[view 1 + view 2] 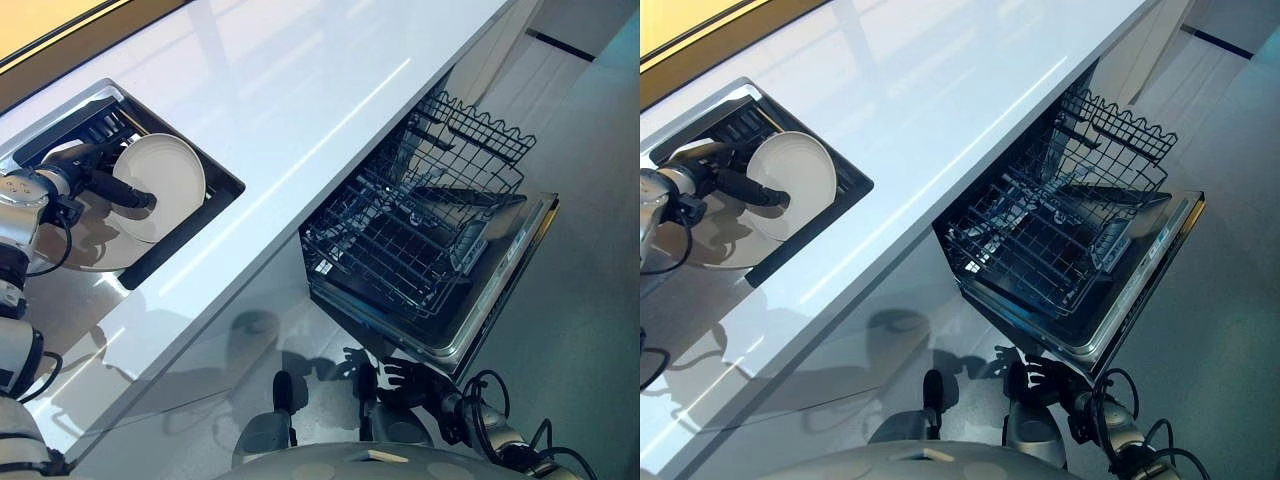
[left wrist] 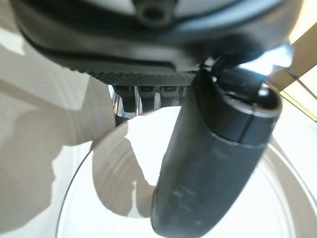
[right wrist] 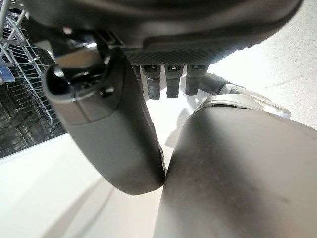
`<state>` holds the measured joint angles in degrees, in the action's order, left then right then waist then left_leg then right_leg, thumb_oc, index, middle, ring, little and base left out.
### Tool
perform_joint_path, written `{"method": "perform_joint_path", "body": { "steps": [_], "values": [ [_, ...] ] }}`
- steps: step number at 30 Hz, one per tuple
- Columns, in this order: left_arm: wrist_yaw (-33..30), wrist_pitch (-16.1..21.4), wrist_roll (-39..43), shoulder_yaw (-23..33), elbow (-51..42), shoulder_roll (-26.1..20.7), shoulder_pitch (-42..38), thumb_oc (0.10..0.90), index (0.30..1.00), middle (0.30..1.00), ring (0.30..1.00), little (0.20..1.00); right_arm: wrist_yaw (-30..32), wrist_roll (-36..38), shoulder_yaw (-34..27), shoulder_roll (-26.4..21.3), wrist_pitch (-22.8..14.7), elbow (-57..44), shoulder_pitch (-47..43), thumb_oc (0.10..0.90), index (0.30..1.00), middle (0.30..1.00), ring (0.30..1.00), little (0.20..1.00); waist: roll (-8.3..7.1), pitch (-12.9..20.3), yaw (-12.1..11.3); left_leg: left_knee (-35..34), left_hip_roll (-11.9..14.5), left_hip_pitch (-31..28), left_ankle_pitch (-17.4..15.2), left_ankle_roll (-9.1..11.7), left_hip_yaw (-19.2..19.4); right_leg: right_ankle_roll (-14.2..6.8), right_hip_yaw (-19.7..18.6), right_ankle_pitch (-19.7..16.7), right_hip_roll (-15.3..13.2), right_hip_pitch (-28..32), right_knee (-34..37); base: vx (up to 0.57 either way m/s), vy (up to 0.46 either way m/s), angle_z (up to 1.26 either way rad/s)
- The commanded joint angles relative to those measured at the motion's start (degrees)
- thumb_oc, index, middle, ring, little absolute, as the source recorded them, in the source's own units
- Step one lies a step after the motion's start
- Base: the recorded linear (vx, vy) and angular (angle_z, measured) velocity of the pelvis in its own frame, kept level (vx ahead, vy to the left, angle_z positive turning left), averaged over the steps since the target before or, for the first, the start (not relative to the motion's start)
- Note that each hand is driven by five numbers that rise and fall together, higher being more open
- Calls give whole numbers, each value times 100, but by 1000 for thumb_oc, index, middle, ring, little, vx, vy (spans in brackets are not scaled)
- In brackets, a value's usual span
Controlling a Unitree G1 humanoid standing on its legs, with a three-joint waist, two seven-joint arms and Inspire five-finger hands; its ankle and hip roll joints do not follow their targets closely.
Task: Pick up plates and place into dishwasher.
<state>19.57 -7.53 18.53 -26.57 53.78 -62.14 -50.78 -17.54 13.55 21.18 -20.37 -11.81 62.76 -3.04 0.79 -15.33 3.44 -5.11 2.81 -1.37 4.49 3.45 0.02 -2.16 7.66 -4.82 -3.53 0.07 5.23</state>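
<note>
Left hand [image 1: 110,187] is open around a round, smooth white plate [image 1: 165,182] tilted in the recessed sink [image 1: 178,252], thumb across its face. Right hand [image 1: 1040,380] hangs low beside the open dishwasher's black wire rack [image 1: 415,240], fingers relaxed.

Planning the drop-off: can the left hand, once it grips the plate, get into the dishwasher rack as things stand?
Probably yes. The left hand is still open around the plate in the sink, and the pulled-out rack looks empty and unobstructed.

The white table [image 1: 300,110] lies bare between the sink [image 1: 215,185] at 9 o'clock and the dishwasher rack [image 1: 420,230] at 3 o'clock, pulled out with open slots.
</note>
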Motion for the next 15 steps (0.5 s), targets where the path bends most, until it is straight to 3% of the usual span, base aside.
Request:
{"method": "perform_joint_path", "body": {
  "steps": [1, 5, 6, 7, 8, 15],
  "values": [
    [-322, 346, 155, 304, 393, -259, -1127, 800, 900, 900, 900, 900, -6, 77, 320, -306, -82, -156, 138, 800, 900, 900, 900, 900, -30, -72, 156, 92, -513, 150, -226, -400, 446, -458, -340, -190, -85, -220, -145, -44, 4, 1],
    [-336, 297, 295, 247, 333, -231, -1197, 800, 900, 900, 900, 900, 11, 80, 328, -289, -96, -138, 67, 800, 900, 900, 900, 900, -33, -129, 149, 95, -529, 174, -226, -405, 411, -463, -341, -199, -95, -271, -180, -20, 1, 0],
    [-316, 308, 328, 231, 312, -230, -1226, 512, 653, 653, 653, 612, 16, 85, 331, -290, -73, -160, 59, 800, 900, 900, 900, 900, -34, -127, 150, 93, -536, 169, -227, -401, 407, -469, -330, -202, -101, -270, -179, 0, 0, 0],
    [-322, 330, 358, 214, 310, -224, -1250, 424, 578, 578, 578, 524, 14, 85, 327, -290, -59, -164, 54, 800, 900, 900, 900, 900, -34, -120, 152, 92, -539, 161, -228, -399, 408, -472, -318, -205, -105, -268, -181, 0, 0, 0],
    [-306, 339, 391, 203, 319, -217, -1268, 100, 300, 300, 300, 200, 12, 76, 320, -287, -54, -161, 52, 800, 900, 900, 900, 900, -34, -112, 153, 91, -544, 154, -227, -400, 406, -471, -311, -207, -107, -263, -182, 0, 0, 0],
    [-285, 282, 385, 189, 257, -226, -1315, 100, 300, 300, 300, 200, -15, 34, 285, -252, -2, -127, 96, 800, 900, 900, 900, 900, -12, -12, 137, 83, -569, 81, -242, -394, 389, -469, -255, -199, -113, -186, -166, 0, 0, 0]
  ]
}}
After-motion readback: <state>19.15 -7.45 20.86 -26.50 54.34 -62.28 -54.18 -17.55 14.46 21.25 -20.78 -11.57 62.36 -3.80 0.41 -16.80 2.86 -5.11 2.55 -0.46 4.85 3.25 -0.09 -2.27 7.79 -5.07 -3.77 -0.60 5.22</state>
